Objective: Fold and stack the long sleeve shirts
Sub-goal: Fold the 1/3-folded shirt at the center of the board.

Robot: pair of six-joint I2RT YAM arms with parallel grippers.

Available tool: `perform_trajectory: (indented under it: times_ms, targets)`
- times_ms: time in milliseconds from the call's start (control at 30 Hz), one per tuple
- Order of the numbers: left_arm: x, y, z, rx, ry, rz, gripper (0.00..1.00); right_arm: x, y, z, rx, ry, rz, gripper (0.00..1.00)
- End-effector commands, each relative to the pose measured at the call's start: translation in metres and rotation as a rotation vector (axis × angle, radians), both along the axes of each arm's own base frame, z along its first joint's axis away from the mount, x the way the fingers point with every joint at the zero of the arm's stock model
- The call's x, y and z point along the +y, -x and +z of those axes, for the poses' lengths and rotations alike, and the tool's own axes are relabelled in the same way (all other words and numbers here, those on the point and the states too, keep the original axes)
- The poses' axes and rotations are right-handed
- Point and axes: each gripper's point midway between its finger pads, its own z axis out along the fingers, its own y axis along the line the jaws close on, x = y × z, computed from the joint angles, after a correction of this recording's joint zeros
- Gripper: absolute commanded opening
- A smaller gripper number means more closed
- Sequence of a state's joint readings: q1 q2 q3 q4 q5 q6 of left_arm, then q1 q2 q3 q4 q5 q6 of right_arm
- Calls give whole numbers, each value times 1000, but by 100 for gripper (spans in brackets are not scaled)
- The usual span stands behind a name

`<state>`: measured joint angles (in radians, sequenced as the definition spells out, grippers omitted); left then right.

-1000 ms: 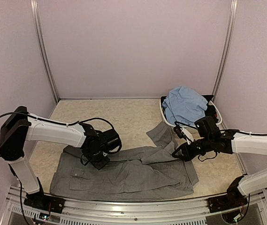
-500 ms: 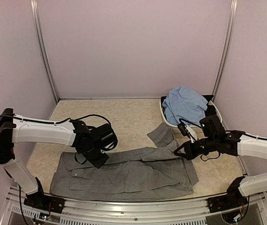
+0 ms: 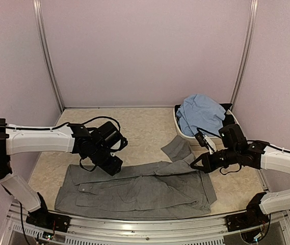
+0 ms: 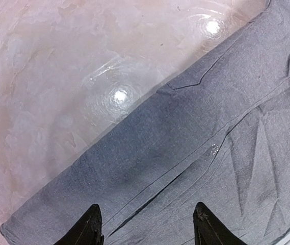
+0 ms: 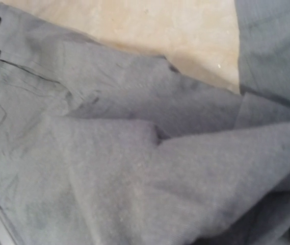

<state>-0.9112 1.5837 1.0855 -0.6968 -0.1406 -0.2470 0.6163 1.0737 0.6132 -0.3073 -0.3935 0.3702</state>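
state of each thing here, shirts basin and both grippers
grey shirt: spread flat, one sleeve angled out
blue shirt: crumpled, heaped in the basin
basin: upright, holding the blue shirt
left gripper: open, empty, over the grey shirt
right gripper: shut at the grey shirt's right edge

light: soft, even, from overhead
glare: two bright spots on table [image 4: 119,95], left wrist view
blur: right wrist view smeared, grey shirt [image 5: 134,153] out of focus

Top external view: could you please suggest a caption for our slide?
Grey shirt laid out; left gripper open at its far edge, right gripper shut at its right end; blue shirt in basin.
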Motion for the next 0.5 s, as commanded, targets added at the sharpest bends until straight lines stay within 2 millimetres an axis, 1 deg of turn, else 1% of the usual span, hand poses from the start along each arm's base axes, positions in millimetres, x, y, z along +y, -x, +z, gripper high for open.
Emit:
perform_trajectory:
  times_ms: [0, 67, 133, 167, 267, 333, 400, 467]
  targets:
    - [-13, -9, 11, -24, 54, -38, 60, 0, 3, 10, 17, -18, -3, 0]
    - [-17, -12, 12, -28, 72, -44, 64, -1, 9, 2, 40, -18, -3, 0]
    - [-26, -14, 15, -22, 117, -60, 73, -4, 14, -7, 60, -20, -11, 0]
    - [-31, -14, 15, -18, 137, -72, 75, -5, 17, -11, 66, -21, -15, 0]
    - [-43, -15, 18, -7, 178, -113, 78, -11, 24, -23, 99, -9, -37, 0]
    - [-50, -12, 15, 12, 184, -150, 78, -16, 28, -32, 131, 7, -62, 0]
    - [-52, -11, 9, 28, 169, -173, 78, -19, 33, -43, 179, 22, -81, 1]
    - [-53, -10, 5, 42, 160, -188, 79, -24, 36, -54, 215, 47, -111, 7]
